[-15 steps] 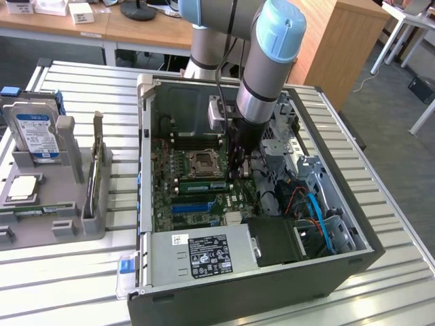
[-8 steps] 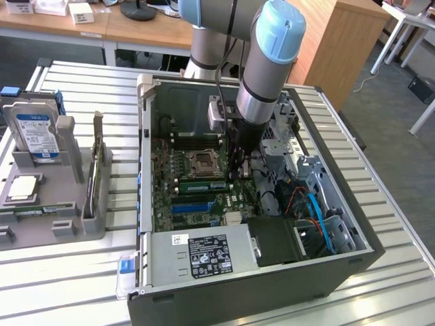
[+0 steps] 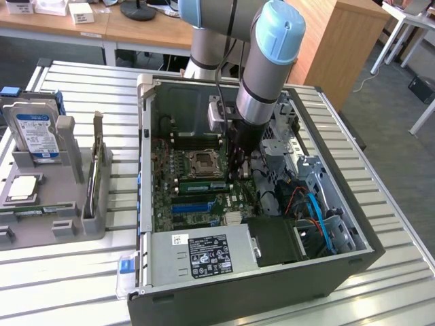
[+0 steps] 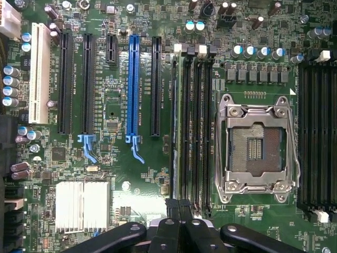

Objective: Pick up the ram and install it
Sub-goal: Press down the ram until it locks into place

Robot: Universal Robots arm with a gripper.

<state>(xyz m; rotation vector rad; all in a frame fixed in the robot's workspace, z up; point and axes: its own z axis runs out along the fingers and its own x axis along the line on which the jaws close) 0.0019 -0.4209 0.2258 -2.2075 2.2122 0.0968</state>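
- The claw [image 4: 179, 206] lies nearest the wrist camera. Its two dark fingers are drawn fully together, with the tips at one end of the ram [image 4: 184, 132]. I cannot tell whether they pinch the board's top edge or only bear on it.
- The ram stands on edge in a memory slot just beside the processor socket [image 4: 256, 147]. In the exterior view it is a green strip [image 3: 200, 185] on the motherboard [image 3: 204, 204], with the claw [image 3: 234, 173] low over its end inside the computer case [image 3: 238, 299].
- To do the seating well, I judge the push should go straight down. The board should be square in its slot and the load shared along the stick, not put on one end. Both end latches need to close.
- Counts, working outward on the board:
  - one ram stick in a bank of four memory slots [image 4: 202, 132];
  - a second bank of four memory slots [image 4: 316, 132] beyond the socket;
  - one socket, open and bare of a chip;
  - one blue expansion slot [image 4: 131, 87], four black ones, of which one is short, and one white one [image 4: 39, 74];
  - one finned silver heatsink [image 4: 81, 206].
- Outside the case, on the slatted table [image 3: 81, 285], a grey fixture [image 3: 41, 224] carries one hard drive [image 3: 37, 136] and one square silver processor [image 3: 20, 189].
- One power supply [image 3: 204, 252] fills the case's near corner.
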